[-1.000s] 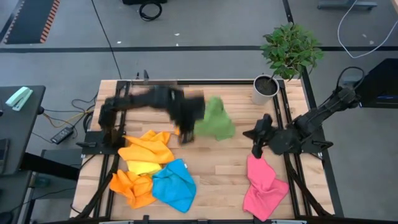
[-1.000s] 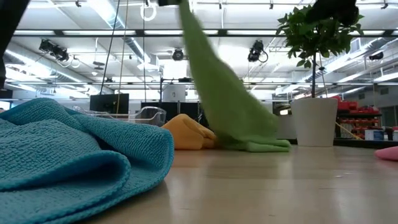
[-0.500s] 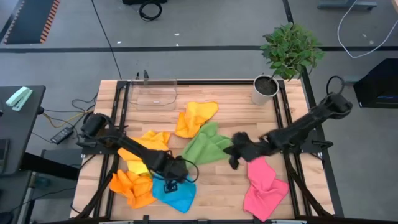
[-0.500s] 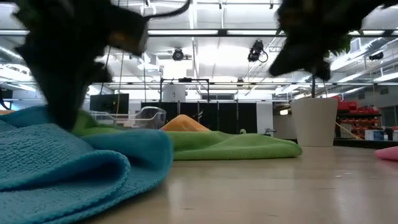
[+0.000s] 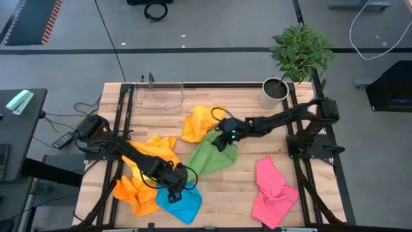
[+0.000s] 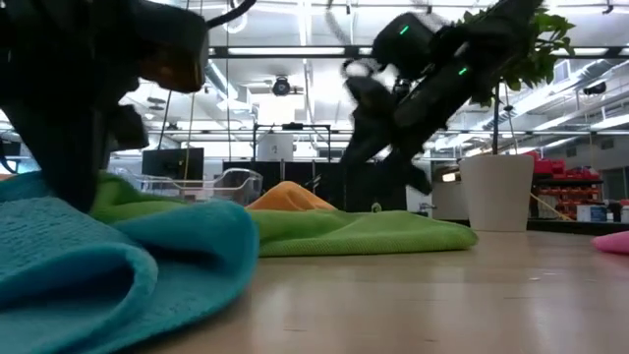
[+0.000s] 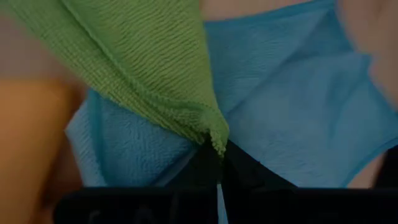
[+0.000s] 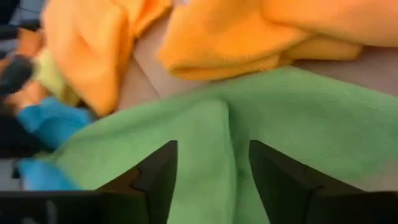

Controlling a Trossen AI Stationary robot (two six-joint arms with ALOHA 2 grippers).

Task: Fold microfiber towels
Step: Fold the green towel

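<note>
Green towel (image 5: 212,156) lies spread on the counter (image 5: 257,132) middle. Left gripper (image 7: 216,163) has jaws clenched on its near corner, over the blue towel (image 5: 182,203). Right gripper (image 8: 212,165) hovers above its far edge, jaws released.

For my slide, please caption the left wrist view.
Left gripper pinching a corner of the green towel above the blue towel.
</note>
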